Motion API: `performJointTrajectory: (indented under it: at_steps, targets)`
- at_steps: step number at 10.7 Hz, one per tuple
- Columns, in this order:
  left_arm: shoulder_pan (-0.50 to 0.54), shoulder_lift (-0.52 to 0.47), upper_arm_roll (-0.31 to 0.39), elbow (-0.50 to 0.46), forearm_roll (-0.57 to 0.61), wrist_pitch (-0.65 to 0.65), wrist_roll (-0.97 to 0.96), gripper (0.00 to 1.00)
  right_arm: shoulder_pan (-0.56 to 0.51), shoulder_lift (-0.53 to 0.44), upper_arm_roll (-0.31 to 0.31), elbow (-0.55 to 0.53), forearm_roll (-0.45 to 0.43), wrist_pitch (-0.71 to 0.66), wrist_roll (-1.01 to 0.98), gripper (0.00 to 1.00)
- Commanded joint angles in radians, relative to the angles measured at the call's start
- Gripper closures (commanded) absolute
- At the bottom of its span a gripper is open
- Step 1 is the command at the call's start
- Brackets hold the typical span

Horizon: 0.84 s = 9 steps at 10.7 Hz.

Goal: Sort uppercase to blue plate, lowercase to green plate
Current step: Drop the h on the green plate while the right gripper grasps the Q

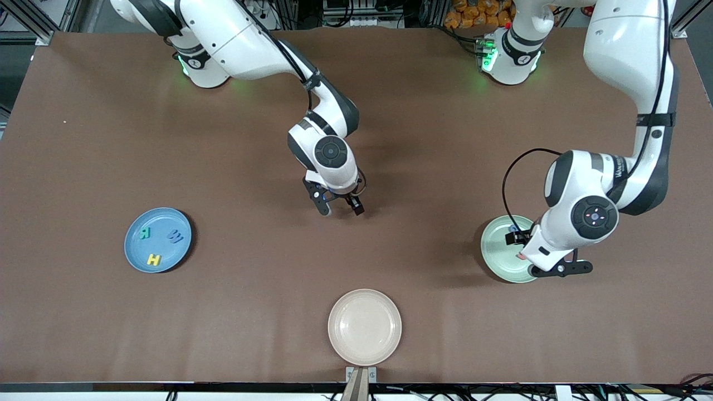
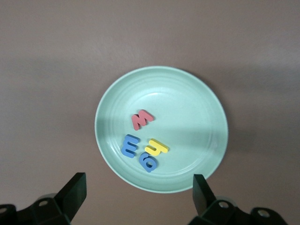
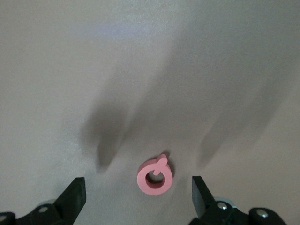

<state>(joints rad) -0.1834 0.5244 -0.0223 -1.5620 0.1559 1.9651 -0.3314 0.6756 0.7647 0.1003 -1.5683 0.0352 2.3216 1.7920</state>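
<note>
The green plate (image 2: 197, 117) holds the lowercase letters: a red w (image 2: 142, 119), a blue m (image 2: 129, 146), a yellow h (image 2: 156, 148) and a blue rounded letter (image 2: 148, 162). My left gripper (image 2: 139, 192) hangs open and empty high above that plate. On the blue plate (image 1: 133, 250) lie three of the uppercase letters: a teal R (image 1: 145, 233), a blue W (image 1: 175, 236) and a yellow H (image 1: 154, 259). The red Q (image 3: 142, 178) lies flat on the bare table. My right gripper (image 3: 138, 194) stands open low over it, a finger on each side, not touching. In the front view the Q is hidden under that gripper (image 1: 341, 210).
An empty beige plate (image 1: 365, 327) sits at the table's edge nearest the front camera, midway between the blue and green plates. The left arm's wrist (image 1: 579, 217) covers part of the green plate in the front view.
</note>
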Motion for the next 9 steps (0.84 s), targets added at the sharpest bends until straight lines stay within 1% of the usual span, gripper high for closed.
performJointTrajectory:
  at_steps: [1,4,6,7,8,9]
  targets:
    - [-0.004,-0.116,0.002,-0.018,-0.025,-0.069,0.022,0.00,0.010,-0.001,-0.007,-0.016,-0.026,0.022,0.046,0.00]
    - [-0.004,-0.240,0.001,-0.021,-0.030,-0.139,0.078,0.00,0.010,-0.004,-0.008,-0.054,-0.035,0.074,0.064,0.00]
    - [0.013,-0.335,-0.014,-0.023,-0.122,-0.182,0.115,0.00,0.013,-0.005,-0.007,-0.061,-0.035,0.075,0.064,0.00]
    - [0.028,-0.377,-0.015,-0.021,-0.143,-0.210,0.115,0.00,0.016,-0.005,-0.007,-0.062,-0.035,0.075,0.066,0.00]
    - [0.041,-0.406,-0.036,-0.023,-0.147,-0.224,0.114,0.00,0.016,-0.007,-0.008,-0.068,-0.035,0.075,0.066,0.00]
    - [0.082,-0.431,-0.086,-0.021,-0.136,-0.253,0.111,0.00,0.016,-0.007,-0.007,-0.070,-0.035,0.075,0.066,0.00]
